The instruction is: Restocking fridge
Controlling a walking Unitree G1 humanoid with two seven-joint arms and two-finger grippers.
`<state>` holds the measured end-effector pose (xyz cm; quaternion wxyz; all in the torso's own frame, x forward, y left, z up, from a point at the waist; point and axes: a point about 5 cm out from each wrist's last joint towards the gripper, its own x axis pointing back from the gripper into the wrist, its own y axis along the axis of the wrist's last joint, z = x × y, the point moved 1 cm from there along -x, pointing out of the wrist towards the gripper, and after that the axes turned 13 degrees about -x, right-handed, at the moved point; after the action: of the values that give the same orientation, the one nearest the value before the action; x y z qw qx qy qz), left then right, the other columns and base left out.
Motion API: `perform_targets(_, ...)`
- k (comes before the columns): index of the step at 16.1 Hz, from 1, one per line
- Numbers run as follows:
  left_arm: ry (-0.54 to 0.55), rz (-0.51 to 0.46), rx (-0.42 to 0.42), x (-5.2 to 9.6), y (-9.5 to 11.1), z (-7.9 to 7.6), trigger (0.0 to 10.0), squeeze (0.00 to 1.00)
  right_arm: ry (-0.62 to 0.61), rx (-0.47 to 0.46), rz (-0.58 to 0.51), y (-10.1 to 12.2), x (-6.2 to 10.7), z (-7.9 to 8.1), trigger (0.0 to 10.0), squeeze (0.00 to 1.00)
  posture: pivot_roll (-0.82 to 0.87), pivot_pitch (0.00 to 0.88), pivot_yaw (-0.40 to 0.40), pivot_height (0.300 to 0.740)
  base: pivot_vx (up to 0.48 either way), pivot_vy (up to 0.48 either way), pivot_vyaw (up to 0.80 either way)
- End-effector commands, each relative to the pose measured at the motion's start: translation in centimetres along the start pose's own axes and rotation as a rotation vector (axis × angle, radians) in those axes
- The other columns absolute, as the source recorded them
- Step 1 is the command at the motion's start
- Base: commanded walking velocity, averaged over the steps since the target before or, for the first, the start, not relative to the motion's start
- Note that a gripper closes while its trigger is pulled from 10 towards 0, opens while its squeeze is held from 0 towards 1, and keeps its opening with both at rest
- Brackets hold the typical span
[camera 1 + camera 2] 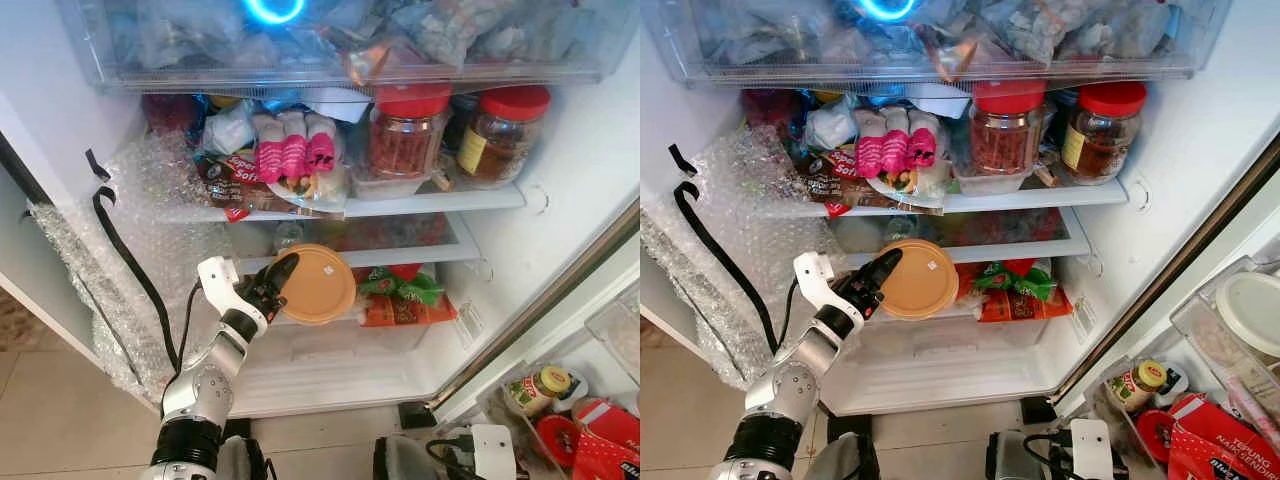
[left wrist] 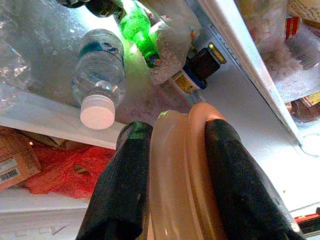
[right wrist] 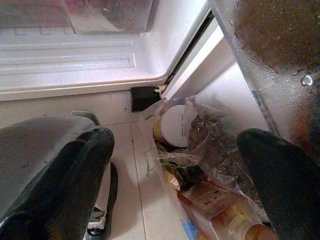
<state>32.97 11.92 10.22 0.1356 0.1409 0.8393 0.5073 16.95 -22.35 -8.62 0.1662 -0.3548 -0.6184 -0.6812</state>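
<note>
My left gripper [image 1: 283,277] clamps its jaws on the tan lidded container [image 1: 318,284], right jaws wide, needing a push onto the fridge shelf [image 1: 400,257].

Two red-lidded jars [image 1: 410,130] [image 1: 505,130] stand at the shelf's right end. One tan lidded container [image 1: 318,284] is held at the lower shelf's front edge. Three pink-wrapped packs [image 1: 294,150] lie mid-shelf.

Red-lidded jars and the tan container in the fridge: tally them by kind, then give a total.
Red-lidded jars: 2, one beside the other on the upper shelf.
Tan round container: 1, held by the left gripper.
Total: 3
</note>
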Motion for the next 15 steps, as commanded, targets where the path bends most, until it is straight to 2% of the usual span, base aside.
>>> perform_targets(1, -0.004, -0.023, -0.002, -0.16, 0.38, -0.02, 10.0, 0.00, -0.010, -0.016, 0.021, -0.56, 0.17, -0.22, 10.0, 0.00, -0.19, 0.079, -0.009, 0.640, 0.000, 0.000, 0.00)
perform_targets(6, -0.004, -0.022, -0.005, -0.17, 0.39, 0.00, 10.0, 0.00, 0.000, -0.014, 0.030, -0.76, 0.23, -0.08, 10.0, 0.00, -0.19, 0.081, -0.009, 0.640, 0.000, 0.000, 0.00)
perform_targets(15, 0.003, -0.021, -0.007, -0.16, 0.34, 0.03, 10.0, 0.00, 0.008, -0.012, 0.041, -0.99, 0.28, 0.01, 10.0, 0.00, -0.19, 0.078, -0.011, 0.640, 0.000, -0.294, 0.00)
